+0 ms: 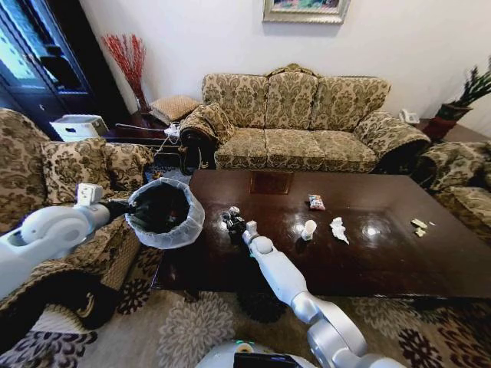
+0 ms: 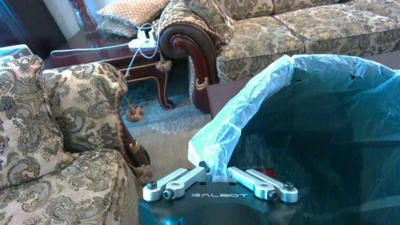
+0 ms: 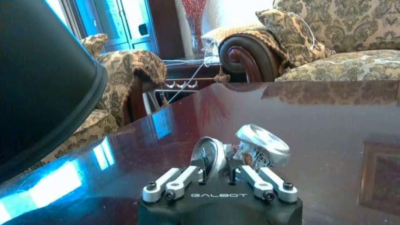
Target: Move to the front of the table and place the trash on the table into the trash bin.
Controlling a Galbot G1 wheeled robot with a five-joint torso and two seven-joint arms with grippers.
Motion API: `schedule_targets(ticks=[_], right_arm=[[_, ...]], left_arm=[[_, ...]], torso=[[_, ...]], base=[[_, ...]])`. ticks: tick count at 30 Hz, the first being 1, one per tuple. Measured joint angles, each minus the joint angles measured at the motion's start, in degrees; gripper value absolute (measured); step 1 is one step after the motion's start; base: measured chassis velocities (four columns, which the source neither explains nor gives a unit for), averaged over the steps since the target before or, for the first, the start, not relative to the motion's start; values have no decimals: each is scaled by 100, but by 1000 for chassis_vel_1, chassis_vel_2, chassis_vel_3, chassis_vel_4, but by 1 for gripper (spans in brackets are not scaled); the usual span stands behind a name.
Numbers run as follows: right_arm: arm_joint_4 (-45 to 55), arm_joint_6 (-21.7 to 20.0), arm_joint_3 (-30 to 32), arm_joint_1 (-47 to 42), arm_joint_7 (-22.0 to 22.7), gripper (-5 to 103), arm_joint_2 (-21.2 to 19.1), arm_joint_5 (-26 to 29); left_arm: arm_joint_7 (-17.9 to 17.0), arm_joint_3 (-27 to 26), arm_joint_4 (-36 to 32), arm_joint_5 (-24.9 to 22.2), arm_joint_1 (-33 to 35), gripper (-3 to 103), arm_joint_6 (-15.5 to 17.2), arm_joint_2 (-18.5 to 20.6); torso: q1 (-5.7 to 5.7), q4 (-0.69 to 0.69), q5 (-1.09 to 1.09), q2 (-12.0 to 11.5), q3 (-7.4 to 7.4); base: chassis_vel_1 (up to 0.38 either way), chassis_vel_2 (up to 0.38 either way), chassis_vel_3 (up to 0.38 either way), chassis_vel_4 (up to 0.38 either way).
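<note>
My left gripper (image 1: 121,207) (image 2: 212,171) is shut on the whitish bag rim of the trash bin (image 1: 182,230) (image 2: 248,108), holding it just off the left end of the table (image 1: 368,261) (image 3: 325,122). My right gripper (image 1: 233,221) (image 3: 220,167) is low over the table's left part, shut on a crushed silvery can (image 1: 230,214) (image 3: 261,146). The bin's dark wall (image 3: 44,84) is close beside it. Further right on the table lie a wrapper (image 1: 316,202), a small white cup (image 1: 308,228), a crumpled tissue (image 1: 338,229) and yellowish scraps (image 1: 419,226).
A patterned sofa (image 1: 307,123) stands behind the table. Armchairs flank it on the left (image 1: 69,169) and right (image 1: 460,184). A side table with cables (image 2: 125,51) sits in the back left corner. Patterned carpet (image 1: 192,330) lies before the table.
</note>
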Motion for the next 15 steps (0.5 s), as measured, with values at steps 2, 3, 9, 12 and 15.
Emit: schedule_targets(ticks=[2,3,9,12,15], right_arm=[[43,-1,8,-27,9,17,-1,6],[119,-2,22,-68,22,17,-1,9],[1455,83,107,-568,226,17,-2,-481],[2256,250,131,-819,332,17,0,-603],[3153,553,171,-1030,385,17,-1,-686]], left_arm=[[2,0,2,0,-1,0,-1,4],[2,0,9,-1,-2,0,-1,17],[-44,-49,76,-266,-18,0,1,102],[-68,-78,111,-400,-28,0,12,146],[-131,-88,116,-607,-62,0,38,174]], torso=[[0,0,0,0,0],[0,0,0,-1,0],[1,1,-1,-1,0],[0,0,-2,-1,0],[0,0,-2,-1,0]], base=[[0,0,0,0],[0,0,0,0],[0,0,0,0],[0,0,0,0],[0,0,0,0]])
